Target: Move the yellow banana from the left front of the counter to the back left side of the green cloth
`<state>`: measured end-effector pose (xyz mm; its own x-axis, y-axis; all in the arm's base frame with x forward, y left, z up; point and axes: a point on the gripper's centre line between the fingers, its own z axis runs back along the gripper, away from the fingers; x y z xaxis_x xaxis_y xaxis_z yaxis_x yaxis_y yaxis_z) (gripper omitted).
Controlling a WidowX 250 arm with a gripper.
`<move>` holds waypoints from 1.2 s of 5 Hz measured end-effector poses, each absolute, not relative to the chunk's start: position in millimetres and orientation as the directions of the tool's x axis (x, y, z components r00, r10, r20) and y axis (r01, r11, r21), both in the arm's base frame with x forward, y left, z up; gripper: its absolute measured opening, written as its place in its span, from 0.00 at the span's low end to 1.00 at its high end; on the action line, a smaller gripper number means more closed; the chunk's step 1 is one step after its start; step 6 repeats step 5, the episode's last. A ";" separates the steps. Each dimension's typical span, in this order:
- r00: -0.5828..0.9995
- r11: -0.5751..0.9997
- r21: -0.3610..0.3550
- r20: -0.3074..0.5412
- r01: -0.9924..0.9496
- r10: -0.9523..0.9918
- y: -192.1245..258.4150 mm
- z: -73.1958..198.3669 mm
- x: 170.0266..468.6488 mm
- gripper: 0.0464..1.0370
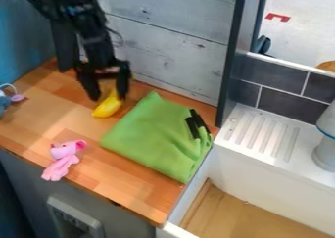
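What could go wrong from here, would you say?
The gripper is right at the yellow toy banana, whose upper end lies near one fingertip, so closing might nudge or roll it. The green cloth lies close beside the banana and could get bunched. The pink toy lies near the counter's front edge and might fall if bumped.

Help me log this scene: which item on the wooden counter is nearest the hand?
The yellow, banana-like item: its upper end is right at the hand, while the pink toy and green cloth lie farther off.
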<state>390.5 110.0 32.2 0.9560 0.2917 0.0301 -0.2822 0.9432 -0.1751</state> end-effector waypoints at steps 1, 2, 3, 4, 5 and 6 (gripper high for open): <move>0.935 0.942 -0.150 0.149 -0.300 0.322 124.4 74.4 372.9 0.96; 0.940 0.953 -0.142 0.181 -0.266 0.289 123.4 95.7 345.3 0.96; 0.968 0.973 -0.102 0.126 -0.206 0.218 121.3 107.9 303.6 0.96; 0.980 0.986 -0.024 0.106 -0.165 0.167 115.5 110.8 263.3 0.96; 0.990 0.994 -0.023 0.083 -0.108 0.110 107.1 106.9 245.5 0.96; 0.990 0.994 -0.023 0.083 -0.108 0.110 107.1 106.9 245.5 0.96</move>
